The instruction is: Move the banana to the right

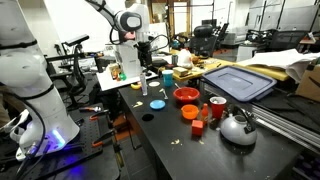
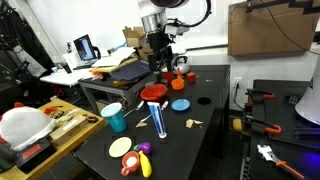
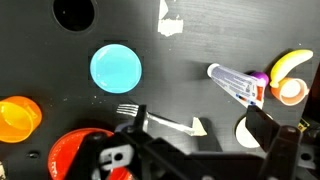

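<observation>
Laboratory interior. A black worktop (image 1: 200, 160) fills the foreground in both exterior views; the wrist view shows its surface dark and matt. Beside it stands a lower side table (image 2: 105, 92) with a grey frame. Behind that, a cluttered desk (image 2: 62, 72) carries a laptop (image 2: 85, 47) with a lit screen. A large cardboard box (image 2: 268, 28) sits at upper right, above a second black bench (image 2: 285, 98). Further desks and dark chairs (image 1: 205, 38) crowd the far room, indistinct. Lighting is even.

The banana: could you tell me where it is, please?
In an exterior view the banana lies at the black table's near edge, beside a purple piece; in the wrist view, far right.
</observation>
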Robot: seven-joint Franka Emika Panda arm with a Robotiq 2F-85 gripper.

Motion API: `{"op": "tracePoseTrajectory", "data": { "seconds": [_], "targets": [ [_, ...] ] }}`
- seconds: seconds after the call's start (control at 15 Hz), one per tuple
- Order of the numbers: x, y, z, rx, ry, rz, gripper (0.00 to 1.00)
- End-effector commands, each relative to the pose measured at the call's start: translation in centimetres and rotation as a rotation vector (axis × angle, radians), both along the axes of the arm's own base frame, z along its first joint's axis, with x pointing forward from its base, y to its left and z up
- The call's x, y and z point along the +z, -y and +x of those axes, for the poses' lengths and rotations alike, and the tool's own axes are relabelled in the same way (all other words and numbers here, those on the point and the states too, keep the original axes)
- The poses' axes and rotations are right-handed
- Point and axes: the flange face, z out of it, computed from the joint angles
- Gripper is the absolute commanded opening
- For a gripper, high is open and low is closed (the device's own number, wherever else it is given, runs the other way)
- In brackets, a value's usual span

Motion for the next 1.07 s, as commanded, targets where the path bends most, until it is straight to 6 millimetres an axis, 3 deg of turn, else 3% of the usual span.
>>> {"op": "tracePoseTrajectory", "data": {
  "seconds": [0.0,0.53,0.8,1.0],
  "targets": [
    [-0.4,-3.3,2.4,-0.042,0.023,0.014,1.00],
    [-0.4,-12.9,6.1,-0.115,0.034,0.048,1.00],
    [-1.4,-17.3,6.5,-0.134,0.013,0.046,1.00],
    [-2.5,-19.4,6.6,-0.189,0.002,0.064,1.00]
  ]
}}
